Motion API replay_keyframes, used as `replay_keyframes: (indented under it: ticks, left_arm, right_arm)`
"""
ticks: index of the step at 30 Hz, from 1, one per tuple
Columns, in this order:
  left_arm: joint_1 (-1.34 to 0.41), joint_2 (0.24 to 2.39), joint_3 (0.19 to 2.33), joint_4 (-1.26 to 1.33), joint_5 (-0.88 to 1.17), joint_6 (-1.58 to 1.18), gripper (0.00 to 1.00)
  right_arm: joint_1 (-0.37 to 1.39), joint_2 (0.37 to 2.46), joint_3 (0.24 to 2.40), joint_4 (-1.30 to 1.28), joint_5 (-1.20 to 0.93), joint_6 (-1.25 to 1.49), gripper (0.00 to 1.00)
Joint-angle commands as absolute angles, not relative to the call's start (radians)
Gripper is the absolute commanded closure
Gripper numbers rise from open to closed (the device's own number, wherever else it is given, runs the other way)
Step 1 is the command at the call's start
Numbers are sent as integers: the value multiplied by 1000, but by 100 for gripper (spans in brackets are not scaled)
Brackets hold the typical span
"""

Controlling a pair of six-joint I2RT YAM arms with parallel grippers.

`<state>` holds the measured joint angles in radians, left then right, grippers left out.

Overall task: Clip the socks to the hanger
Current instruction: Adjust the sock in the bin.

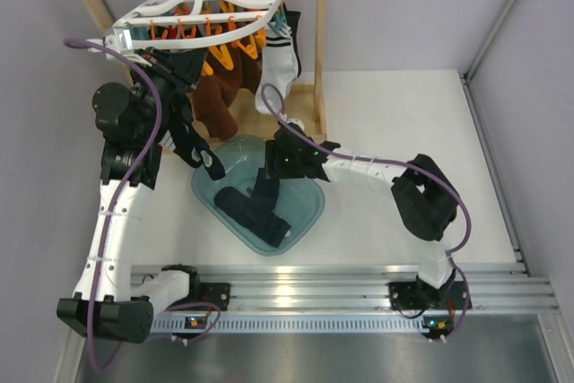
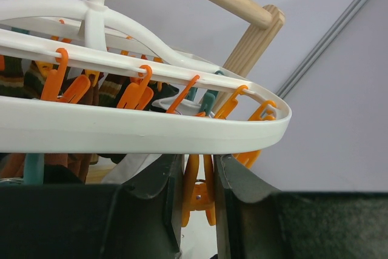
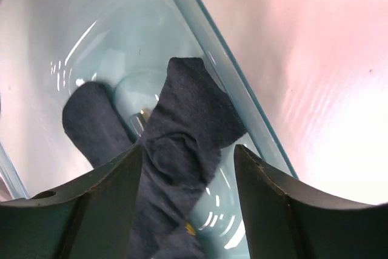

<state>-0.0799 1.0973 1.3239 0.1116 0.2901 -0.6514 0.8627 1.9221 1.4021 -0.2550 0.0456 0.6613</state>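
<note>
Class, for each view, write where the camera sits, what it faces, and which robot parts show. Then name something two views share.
Top external: above and behind the bases, looking down at the table; both arms show.
Left wrist: on the left arm, looking up at the hanger; left end effector pinches an orange clip.
Right wrist: looking down into the basin; right end effector straddles a dark sock.
Shared: top external and left wrist both show the hanger.

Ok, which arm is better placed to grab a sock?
Right: the right gripper is over the basin, fingers either side of a dark sock. The left gripper is up at the hanger, with an orange clip between its fingers.
</note>
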Motion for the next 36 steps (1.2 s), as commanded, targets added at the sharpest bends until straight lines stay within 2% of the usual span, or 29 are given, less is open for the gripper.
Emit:
replay_keyframes:
  ticks: [1,8,15,17,18,19,21,22,23,27,31,36]
  left_arm:
    - [-67,1106,1327,137,233,-643,100]
    - [-66,1103,1321,141,232,-635,100]
    - [-67,1097,1310,135,236,-632,100]
    - [-66,1098,1310,130,232,-632,100]
    - [-67,1097,1310,130,230,-629,100]
    - [-66,1097,1310,127,230,-627,100]
    - [-66,1098,1310,126,230,-626,100]
    - [-66,1098,1309,127,230,-626,100]
    - [-66,1098,1310,127,232,-627,100]
    - [-66,1097,1302,132,236,-638,100]
    - [-67,1094,1299,138,239,-643,100]
    - [-67,1092,1293,141,238,-646,100]
  right_arm:
    - [900,1957,1469,-316,140,787,38]
    - [919,2023,1517,-414,199,879,30]
    - [916,2124,1560,-417,207,907,29]
    - [917,2137,1566,-407,199,881,32]
    - [920,2141,1562,-396,199,865,37]
    - [922,2141,1557,-370,195,823,57]
    - [923,2120,1543,-338,190,758,79]
    - [925,2105,1539,-295,198,664,94]
    - [928,2089,1533,-269,201,600,100]
    - [953,1938,1422,-95,221,210,100]
    - [1018,1844,1237,92,270,-369,100]
    - [1055,1833,1053,250,273,-721,100]
